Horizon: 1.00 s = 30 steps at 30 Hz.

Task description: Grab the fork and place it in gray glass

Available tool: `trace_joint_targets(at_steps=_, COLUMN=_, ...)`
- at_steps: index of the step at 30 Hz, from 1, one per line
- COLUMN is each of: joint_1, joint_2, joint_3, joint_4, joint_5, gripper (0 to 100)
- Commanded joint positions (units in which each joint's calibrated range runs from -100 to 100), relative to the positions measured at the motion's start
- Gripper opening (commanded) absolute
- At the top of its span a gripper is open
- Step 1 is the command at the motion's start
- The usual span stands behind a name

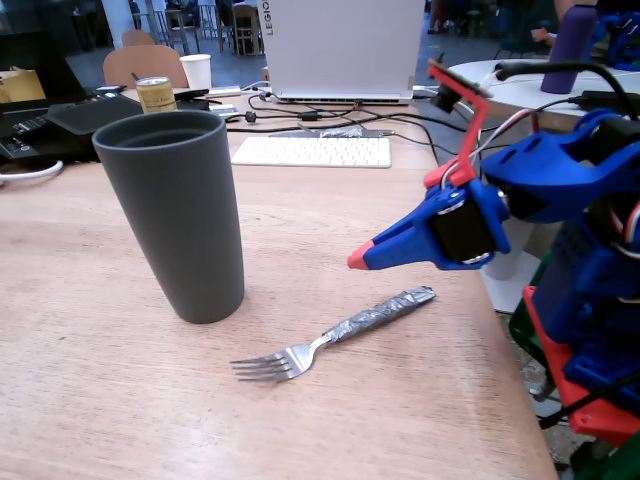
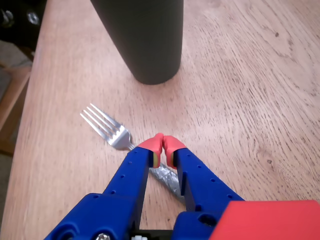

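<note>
— Fixed view first. Where is the fork (image 1: 330, 334)?

— Flat on the wooden bench (image 1: 110, 380), just to the right of the gray glass's (image 1: 176, 213) base and a little nearer the camera, not touching it. Tines toward the lower left, foil-wrapped handle angled up to the right.

— And the gripper (image 1: 358, 259)?

— Hanging in the air to the right of the glass, above the fork's handle, red tips aimed left. Blue fingers (image 1: 405, 240) look pressed together, nothing between them.

— Any writing?

— "LEGIO" readable down the lid edge of the white laptop (image 1: 340, 45) behind the glass. White keyboard (image 1: 312, 151) in front of it. Yellow can (image 1: 156, 94) and white paper cup (image 1: 196, 71) behind the glass too; print on the can too small to read.

— Wrist view now?

— Glass (image 2: 145, 37) upright at the top, only its lower part showing. Fork (image 2: 107, 128) below it on the bench (image 2: 250, 90), well clear of its base, tines to the upper left. Gripper (image 2: 163, 143) over the fork's neck, red tips clenched against each other, holding nothing. Foil handle passing under the fingers (image 2: 132, 172).
</note>
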Motion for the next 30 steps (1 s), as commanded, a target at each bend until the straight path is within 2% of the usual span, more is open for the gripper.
trace_joint_targets(at_steps=1, joint_1=-0.3, joint_2=-0.5, joint_3=0.5, joint_4=0.0, joint_5=-0.2, gripper=0)
trace_joint_targets(at_steps=13, joint_1=-0.4, joint_2=0.8, joint_3=0.2, joint_4=-0.9, joint_5=0.3, gripper=0)
trace_joint_targets(at_steps=17, joint_1=-0.3, joint_2=20.9, joint_3=-18.8, joint_4=0.0, joint_5=6.6, gripper=0)
trace_joint_targets(at_steps=20, joint_1=0.1, joint_2=35.4, joint_3=-34.6, joint_4=0.2, joint_5=8.6, gripper=0)
trace_joint_targets(at_steps=25, joint_1=-0.3, joint_2=44.1, joint_3=-49.9, joint_4=1.2, joint_5=12.1, gripper=0)
trace_joint_targets(at_steps=27, joint_1=-0.3, joint_2=44.2, joint_3=-55.3, joint_4=10.0, joint_5=12.6, gripper=0)
trace_joint_targets(at_steps=30, joint_1=-0.6, joint_2=44.4, joint_3=-70.4, joint_4=30.2, joint_5=12.6, gripper=0)
